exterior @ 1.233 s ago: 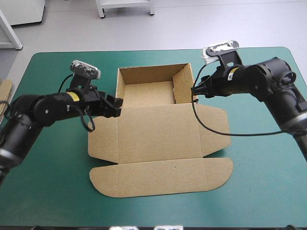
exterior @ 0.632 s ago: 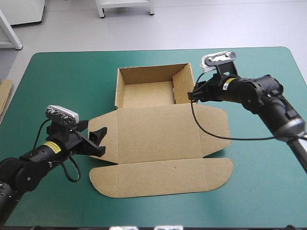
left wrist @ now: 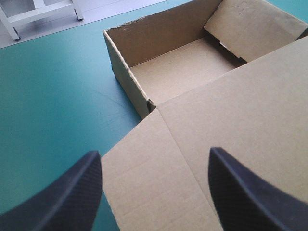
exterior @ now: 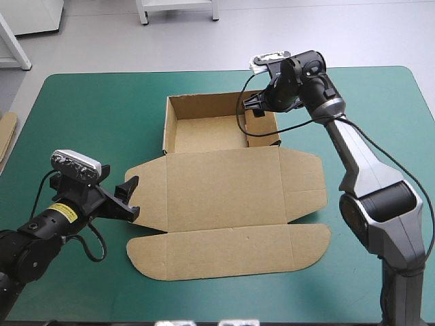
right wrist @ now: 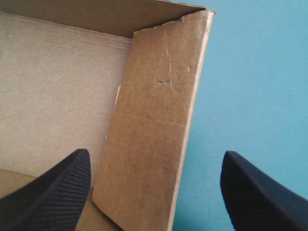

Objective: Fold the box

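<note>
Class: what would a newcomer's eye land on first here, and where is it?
The brown box at the table's middle: a walled tray at its far end, the lid flat toward the near edge. The right gripper is open above the tray's right wall; the left gripper, open, is at the lid's left flap.

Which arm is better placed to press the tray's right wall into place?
Right. The right gripper, open, hangs just over that wall, which lies straight ahead of it in its wrist view. The left gripper, also open, sits across the box at the lid's left flap.
</note>
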